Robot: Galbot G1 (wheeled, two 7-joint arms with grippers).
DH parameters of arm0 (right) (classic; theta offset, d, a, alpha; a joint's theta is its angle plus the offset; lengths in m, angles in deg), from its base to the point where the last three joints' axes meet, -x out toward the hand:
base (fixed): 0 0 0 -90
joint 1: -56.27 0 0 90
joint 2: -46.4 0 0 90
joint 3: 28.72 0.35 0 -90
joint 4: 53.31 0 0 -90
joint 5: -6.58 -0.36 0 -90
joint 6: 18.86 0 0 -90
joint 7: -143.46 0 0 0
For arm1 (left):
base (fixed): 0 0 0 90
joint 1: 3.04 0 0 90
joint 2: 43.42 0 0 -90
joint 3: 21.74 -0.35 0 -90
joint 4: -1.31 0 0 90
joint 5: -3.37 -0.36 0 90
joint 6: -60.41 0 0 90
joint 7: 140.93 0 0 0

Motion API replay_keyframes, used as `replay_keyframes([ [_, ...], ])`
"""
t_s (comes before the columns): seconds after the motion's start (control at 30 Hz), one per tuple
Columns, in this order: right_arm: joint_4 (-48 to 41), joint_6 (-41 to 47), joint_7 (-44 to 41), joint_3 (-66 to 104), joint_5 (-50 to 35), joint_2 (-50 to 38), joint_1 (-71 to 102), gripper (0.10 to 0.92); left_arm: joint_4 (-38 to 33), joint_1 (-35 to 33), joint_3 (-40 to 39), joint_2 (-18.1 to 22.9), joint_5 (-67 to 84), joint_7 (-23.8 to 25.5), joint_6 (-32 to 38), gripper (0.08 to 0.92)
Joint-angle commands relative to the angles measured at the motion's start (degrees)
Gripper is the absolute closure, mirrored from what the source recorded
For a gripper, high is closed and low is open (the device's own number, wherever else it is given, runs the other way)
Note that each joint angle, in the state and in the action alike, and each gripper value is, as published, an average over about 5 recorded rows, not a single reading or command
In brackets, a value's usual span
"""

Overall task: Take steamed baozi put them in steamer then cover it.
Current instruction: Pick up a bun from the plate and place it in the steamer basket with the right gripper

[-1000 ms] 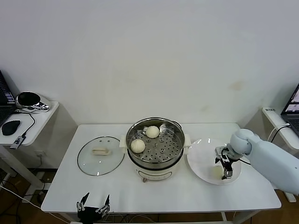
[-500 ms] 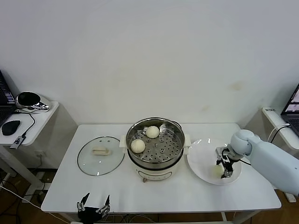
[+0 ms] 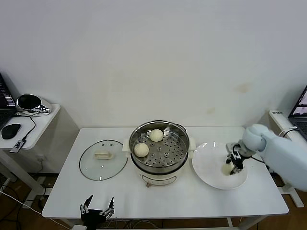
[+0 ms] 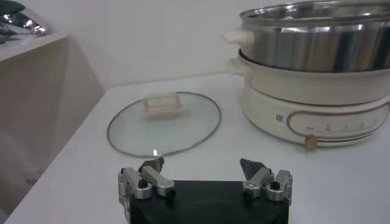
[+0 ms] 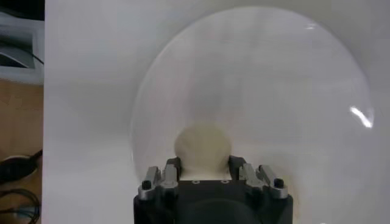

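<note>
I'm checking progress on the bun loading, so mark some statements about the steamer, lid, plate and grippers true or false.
1. Two baozi sit in the steamer. True.
2. The glass cover is on the steamer. False: it lies on the table, on the steamer's left.
3. The right gripper holds a bun over the white plate. True.
4. The left gripper is shut on the cover's handle. False: it is open and empty, near the table's front edge.

Two baozi [image 3: 148,143] in steamer [image 3: 159,152] (uncovered), cover [image 3: 103,159] beside
</note>
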Motion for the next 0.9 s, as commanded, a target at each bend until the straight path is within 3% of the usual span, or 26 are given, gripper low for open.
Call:
replay_keyframes([
  [0.03, 0.39, 0.19, -2.46, -12.2, -10.61, 4.27, -24.87, 0.516, -0.1, 0.49, 0.22, -0.1, 0.03, -0.11, -0.02, 0.177],
  [0.2, -5.03, -3.8, -4.78, -14.79, -17.69, 13.03, -31.8, 0.516, -0.08, 1.31, 1.06, -0.31, 0.11, -0.47, -0.1, 0.177],
  [0.4, -17.72, -32.31, -8.68, -14.71, -24.93, 25.27, -31.27, 0.516, -0.46, 1.34, 2.06, -0.07, 0.46, -0.96, -0.08, 0.177],
  [0.57, -16.41, -47.64, -5.83, -14.9, -13.65, 30.31, -27.88, 0.509, -0.75, 0.9, 2.57, 0.55, 0.33, -1.37, -0.05, 0.177],
  [0.9, -5.07, -55.97, 5.93, -18.12, 7.31, 31.53, -23.31, 0.508, -1.98, -0.15, 3.09, 1.89, -0.19, -2.04, 0.1, 0.177],
])
